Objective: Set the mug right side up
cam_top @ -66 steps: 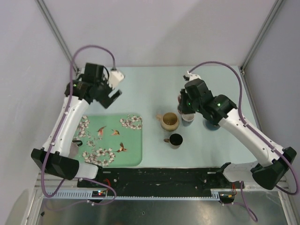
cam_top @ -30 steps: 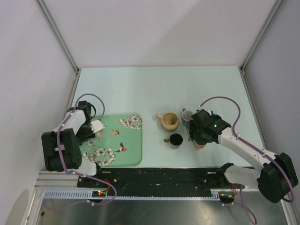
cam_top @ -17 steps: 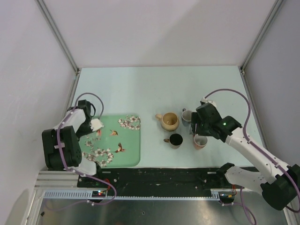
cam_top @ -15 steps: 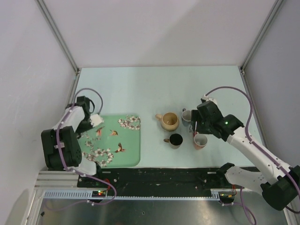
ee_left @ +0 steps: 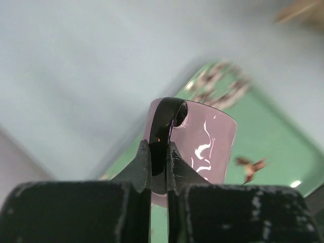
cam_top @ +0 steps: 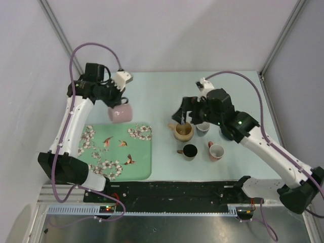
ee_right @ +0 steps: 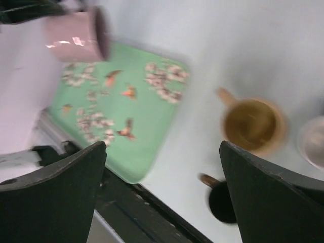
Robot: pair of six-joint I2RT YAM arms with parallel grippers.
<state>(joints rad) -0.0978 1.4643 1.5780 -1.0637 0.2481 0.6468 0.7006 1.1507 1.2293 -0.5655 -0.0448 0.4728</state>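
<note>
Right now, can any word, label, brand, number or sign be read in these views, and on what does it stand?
None can be read. The pink mug in the left gripper is plain; the green tray bears only painted birds and blossoms, no letters; the tan mug and black mug show no print.

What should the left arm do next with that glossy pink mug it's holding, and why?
Probably roll the left gripper so the glossy pink mug turns mouth-up. Its jaws are shut on the dark handle, and the mug hangs sideways in the air by the green floral tray, not yet upright.
</note>
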